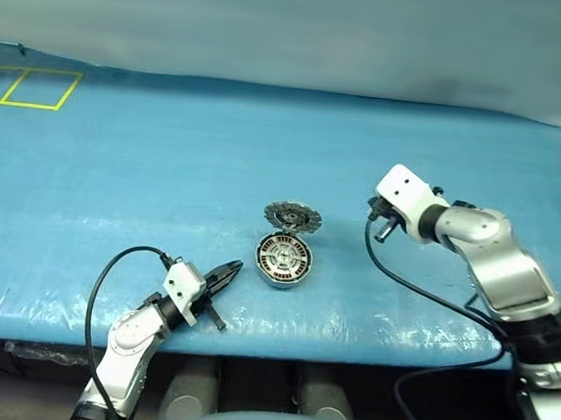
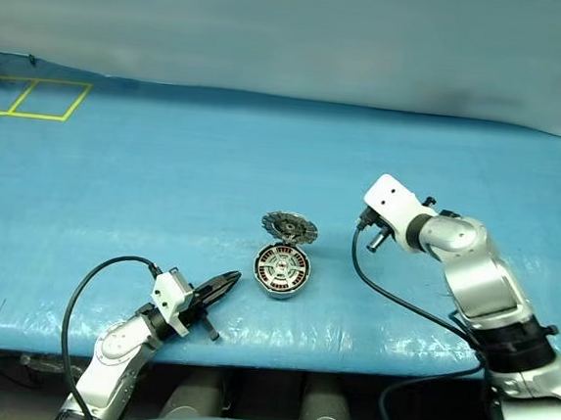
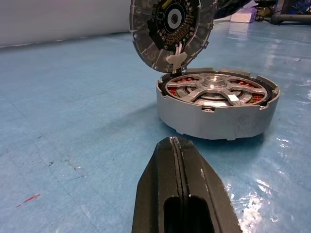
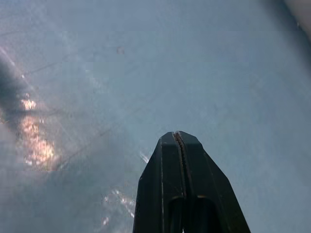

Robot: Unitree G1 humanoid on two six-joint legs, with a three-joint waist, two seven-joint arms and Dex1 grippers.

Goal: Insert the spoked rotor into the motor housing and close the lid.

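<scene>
**Desk inventory: housing open, rotor seated, both hands clenched on nothing**

Item 1, the desk [image 1: 115, 186]. I see one wide surface under a blue plastic sheet, glossy, creased, with glare patches along the near edge. Yellow tape squares [image 1: 26, 88] mark the far left corner; another bit of yellow tape sits at the far right edge. Behind the desk runs a plain pale grey-blue wall [image 1: 297, 25].

Item 2, the motor housing [image 1: 283, 260]. It is a short round grey cup, standing flat near the middle of the desk, toward the near edge. Copper-brown windings show around its inside.

Item 3, the spoked rotor [image 3: 214, 90]. I read it as lying inside the housing, silver spokes and centre hub facing up, level with the rim.

Item 4, the lid [image 1: 291, 216]. It is hinged at the housing's far side and raised open, with the dark ribbed inner face turned toward me.

Item 5, the left hand [image 1: 233, 269]. It is low over the desk, just left of the housing and pointing at it, fingers pressed together, holding nothing, apart from the housing.

Item 6, the right hand [image 4: 178, 136]. Its arm is lifted well right of the housing; fingers clenched together, empty, above bare blue sheet.
</scene>
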